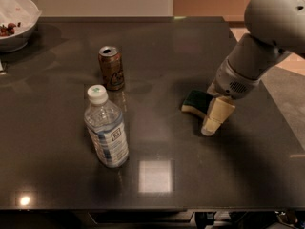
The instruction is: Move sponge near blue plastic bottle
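The sponge, dark green on top with pale yellow foam below, lies on the dark table right of centre. My gripper reaches down from the upper right, its cream tip at the sponge's right end and touching or almost touching it. The blue plastic bottle, clear with a white cap and a pale blue label, stands upright at the left front, well apart from the sponge.
A brown-orange soda can stands just behind the bottle. A white bowl with some food sits at the far left corner. The table's right edge runs close to my arm.
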{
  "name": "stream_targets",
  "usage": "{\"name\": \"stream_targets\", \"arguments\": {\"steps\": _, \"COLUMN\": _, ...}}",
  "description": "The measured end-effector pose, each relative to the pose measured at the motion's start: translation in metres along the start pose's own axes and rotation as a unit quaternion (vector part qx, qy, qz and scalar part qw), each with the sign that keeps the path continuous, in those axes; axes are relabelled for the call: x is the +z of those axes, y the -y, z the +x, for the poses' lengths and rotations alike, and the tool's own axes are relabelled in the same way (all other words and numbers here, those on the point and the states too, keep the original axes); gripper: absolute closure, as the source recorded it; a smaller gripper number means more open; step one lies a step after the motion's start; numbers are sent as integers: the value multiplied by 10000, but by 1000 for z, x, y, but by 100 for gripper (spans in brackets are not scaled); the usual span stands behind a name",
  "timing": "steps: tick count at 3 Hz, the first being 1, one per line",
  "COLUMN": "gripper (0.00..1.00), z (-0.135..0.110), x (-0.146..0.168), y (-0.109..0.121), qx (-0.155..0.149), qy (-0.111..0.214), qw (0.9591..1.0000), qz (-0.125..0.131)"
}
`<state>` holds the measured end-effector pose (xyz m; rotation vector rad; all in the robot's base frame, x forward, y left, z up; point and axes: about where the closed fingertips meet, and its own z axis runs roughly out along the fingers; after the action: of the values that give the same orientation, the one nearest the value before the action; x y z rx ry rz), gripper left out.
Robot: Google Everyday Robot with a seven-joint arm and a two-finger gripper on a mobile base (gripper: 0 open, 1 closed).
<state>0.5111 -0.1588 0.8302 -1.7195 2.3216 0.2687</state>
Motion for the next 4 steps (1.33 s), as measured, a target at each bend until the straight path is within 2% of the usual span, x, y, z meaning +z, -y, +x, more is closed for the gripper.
{"name": "stream_targets", "arguments": {"steps": 2, "gripper": 64, "z": 0, "x": 0, "y": 0, "qx": -11, "qy": -14, "qw": 10000, "qz": -5}}
{"name": "stream_targets", "arguments": {"steps": 3, "gripper": 88, "z": -12, "x": -8, "y": -16, "qx": -211, "qy": 72, "qw": 9998, "qz": -2}}
{"name": "stream_targets", "arguments": {"steps": 4, "gripper": 100, "z": -30, "x": -12, "y": -41, "qx": -539, "qy": 159, "qw": 9984, "qz": -88}}
